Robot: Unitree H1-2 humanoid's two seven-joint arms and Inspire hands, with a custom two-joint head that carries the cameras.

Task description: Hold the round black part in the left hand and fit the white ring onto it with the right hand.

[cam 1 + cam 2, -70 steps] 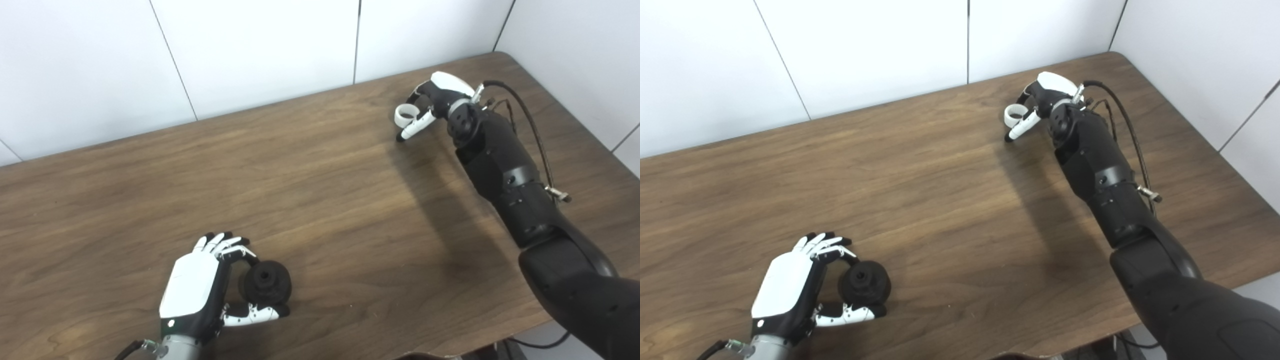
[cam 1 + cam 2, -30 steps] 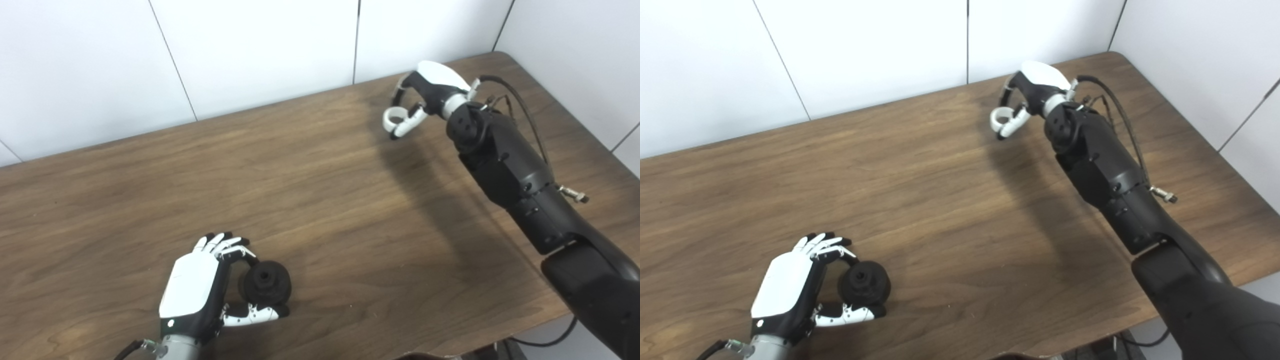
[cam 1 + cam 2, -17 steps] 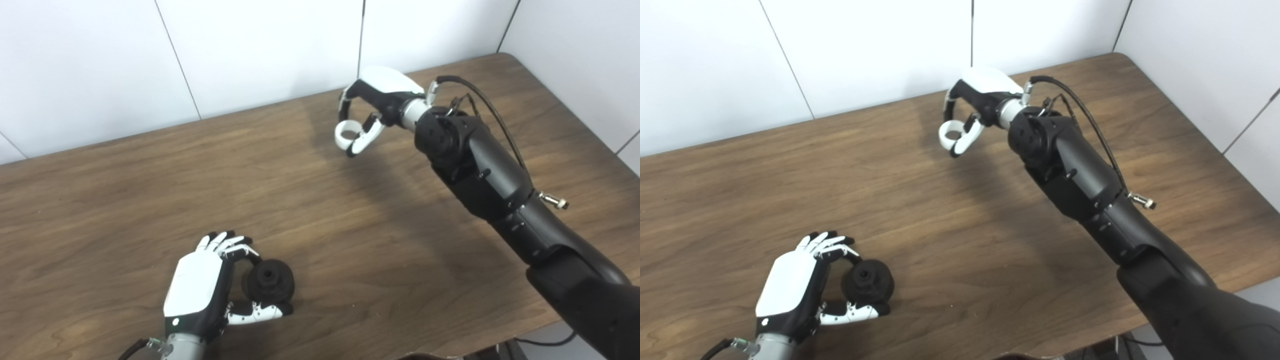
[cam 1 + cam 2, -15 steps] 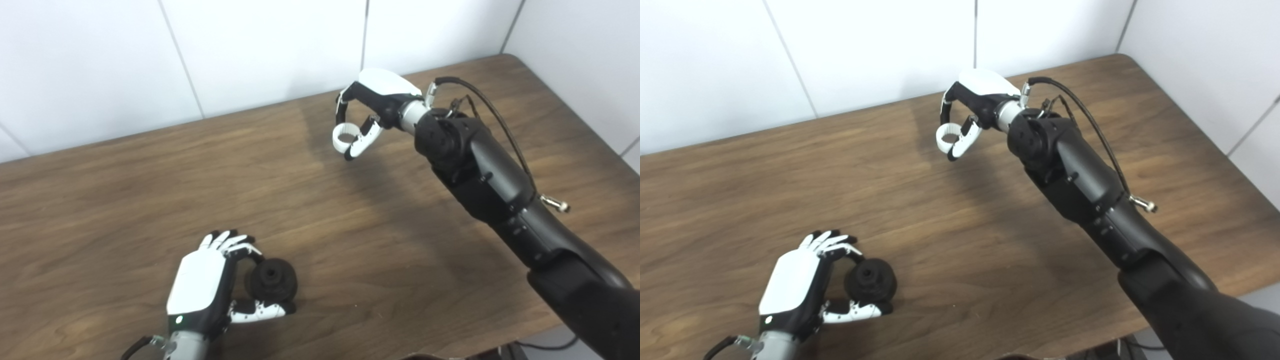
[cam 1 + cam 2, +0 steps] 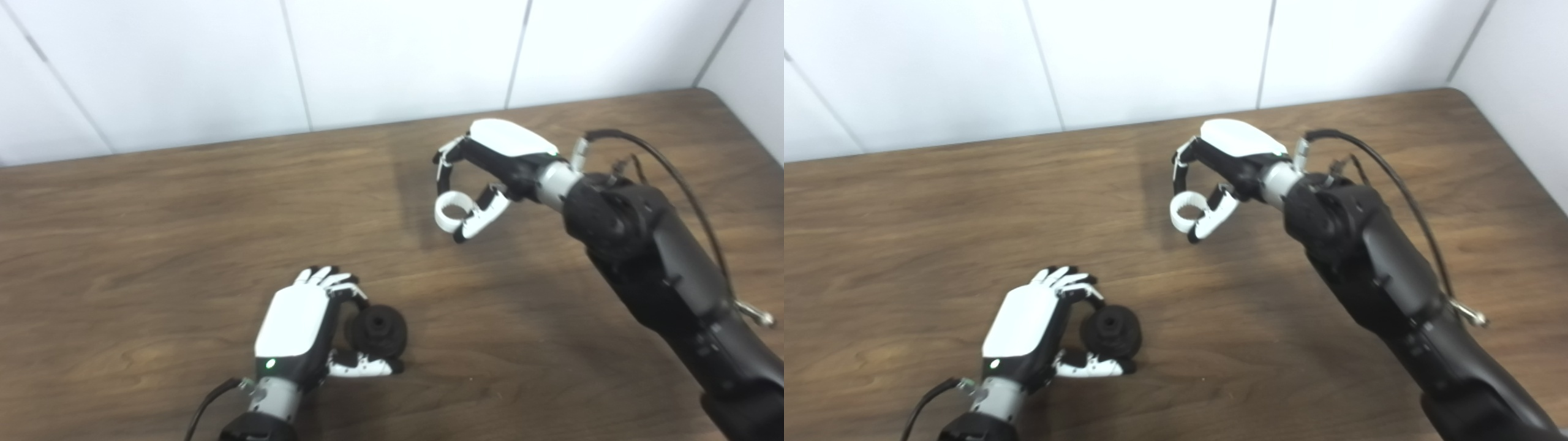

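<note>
Left hand (image 5: 294,327) fingers curl around the round black part (image 5: 376,331); its underside is hidden. Beyond it, right hand (image 5: 490,171) pinches the white ring (image 5: 452,212).

Both hands wear glossy white back shells over black palms; left hand (image 5: 294,331) shows a green light at 7 o'clock.

Bare brown wooden tabletop (image 5: 184,245) lies open between the right hand (image 5: 490,165) and the round black part (image 5: 376,331); nothing stands between them.
</note>
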